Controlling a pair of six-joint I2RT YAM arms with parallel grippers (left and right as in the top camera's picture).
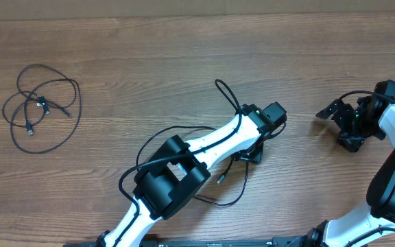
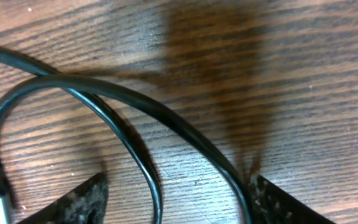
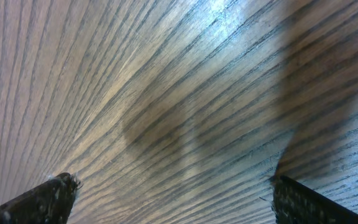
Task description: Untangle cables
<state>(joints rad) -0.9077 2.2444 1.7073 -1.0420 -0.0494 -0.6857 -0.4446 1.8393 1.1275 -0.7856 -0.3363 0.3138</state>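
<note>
A black cable loop (image 2: 166,118) near the surface's (image 1: 184,55) front edge lies between the left arm's fingers (image 2: 82,198), parted and unclamped, brushing one; the right arm's fingers (image 3: 42,199), spread wide, sit farther off toward the right edge.

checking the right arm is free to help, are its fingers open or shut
open: the right fingers stand wide apart, only bare table between them

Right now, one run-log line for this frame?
left end effector: open, straddling loose cable | right end effector: open over bare table | tangled cables: far left, untouched
</note>
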